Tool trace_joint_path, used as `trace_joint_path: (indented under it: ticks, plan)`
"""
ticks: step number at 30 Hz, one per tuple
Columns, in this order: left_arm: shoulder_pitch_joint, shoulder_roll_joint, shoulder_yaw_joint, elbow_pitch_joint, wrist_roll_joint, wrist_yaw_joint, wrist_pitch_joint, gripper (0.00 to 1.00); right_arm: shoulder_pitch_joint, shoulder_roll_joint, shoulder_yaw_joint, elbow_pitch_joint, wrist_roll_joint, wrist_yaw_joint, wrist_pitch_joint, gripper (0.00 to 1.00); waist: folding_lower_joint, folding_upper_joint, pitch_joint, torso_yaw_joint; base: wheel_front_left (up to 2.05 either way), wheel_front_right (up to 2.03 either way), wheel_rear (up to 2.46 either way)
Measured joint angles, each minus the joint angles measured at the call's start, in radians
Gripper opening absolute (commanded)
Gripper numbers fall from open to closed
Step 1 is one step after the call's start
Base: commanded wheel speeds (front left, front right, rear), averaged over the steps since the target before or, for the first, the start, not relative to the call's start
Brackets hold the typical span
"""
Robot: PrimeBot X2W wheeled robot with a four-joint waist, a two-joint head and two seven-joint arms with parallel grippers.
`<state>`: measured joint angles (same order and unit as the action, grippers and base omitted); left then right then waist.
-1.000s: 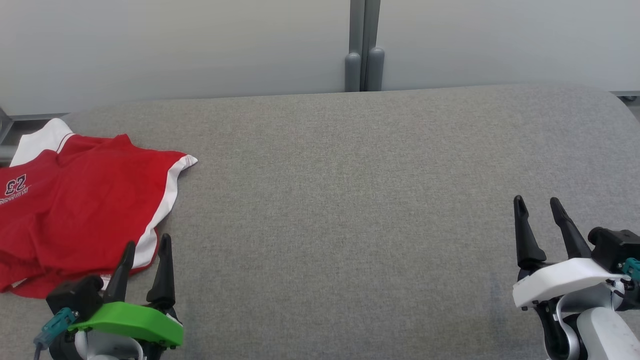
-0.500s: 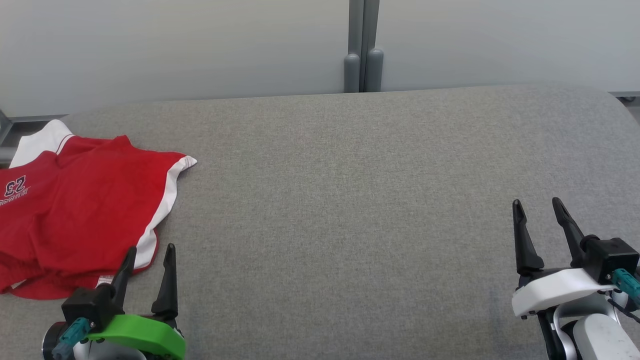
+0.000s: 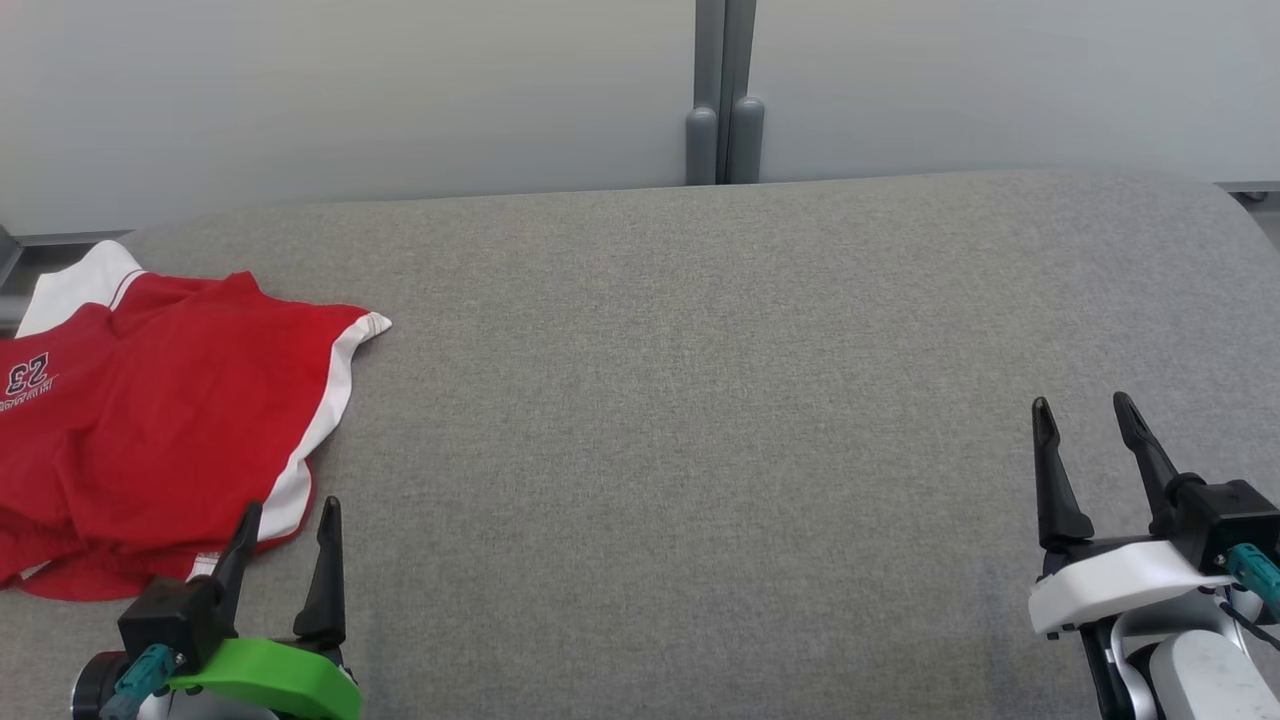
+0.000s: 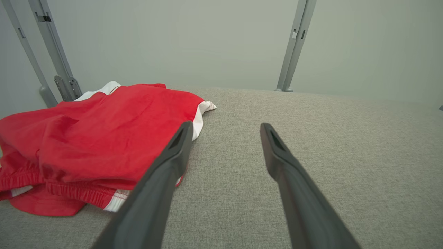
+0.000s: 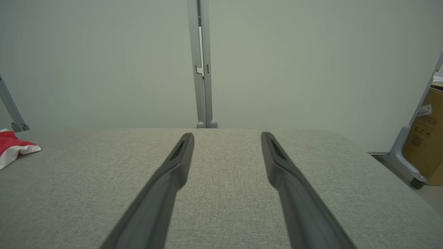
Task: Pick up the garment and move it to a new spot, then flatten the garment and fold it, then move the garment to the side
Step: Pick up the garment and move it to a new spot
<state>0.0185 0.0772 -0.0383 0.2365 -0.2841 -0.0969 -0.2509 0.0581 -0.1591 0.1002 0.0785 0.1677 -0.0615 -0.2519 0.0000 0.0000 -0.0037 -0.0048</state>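
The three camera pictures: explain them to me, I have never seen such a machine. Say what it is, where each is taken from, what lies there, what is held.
This is a wheeled robot with two arms, each ending in a two-fingered pincer. The head view looks down from its head: left pincer, green-cased, lower left; right pincer, white-cased, lower right. Each wrist view looks along that arm's own pincer fingers. On the grey padded surface lies a crumpled red garment with white trim, on the robot's left. Both pincers are open and hold nothing.
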Motion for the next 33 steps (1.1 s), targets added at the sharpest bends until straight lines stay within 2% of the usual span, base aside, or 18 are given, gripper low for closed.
trace_joint_path:
  ticks: [8, 15, 18, 22, 28, 33]
  plan:
    - [0.0, -0.002, 0.003, 0.007, 0.009, -0.007, -0.001, 1.0, 0.011, 0.005, -0.02, 0.003, 0.0, 0.012, 0.0, 1.0, 0.0, 0.0, 0.001, 0.001, 0.0, 0.0, 0.0]
    - [-0.004, -0.007, 0.002, 0.008, 0.017, -0.008, -0.001, 1.0, 0.012, 0.011, -0.027, -0.007, -0.004, 0.026, 0.0, 1.0, 0.0, 0.0, 0.0, 0.032, 0.0, 0.0, 0.0]
    - [-0.004, -0.011, 0.007, 0.008, 0.017, -0.009, -0.001, 1.0, 0.012, 0.012, -0.027, -0.008, -0.011, 0.036, 0.0, 1.0, 0.0, 0.0, -0.001, 0.059, 0.0, 0.0, 0.0]
    - [-0.001, -0.02, 0.054, 0.004, 0.017, -0.007, -0.001, 1.0, 0.011, 0.019, 0.003, 0.0, -0.02, 0.07, 0.0, 1.0, 0.0, 0.0, -0.004, 0.103, 0.0, 0.0, 0.0]
    - [0.046, -0.02, 0.134, -0.026, 0.017, 0.018, -0.001, 1.0, -0.014, 0.036, 0.068, 0.034, -0.046, 0.121, 0.0, 1.0, 0.0, 0.0, -0.011, 0.18, 0.0, 0.0, 0.0]
    - [0.094, -0.021, 0.17, -0.044, 0.017, 0.024, -0.001, 1.0, -0.035, 0.051, 0.096, 0.061, -0.05, 0.134, 0.0, 1.0, 0.0, 0.0, -0.019, 0.247, 0.0, 0.0, 0.0]
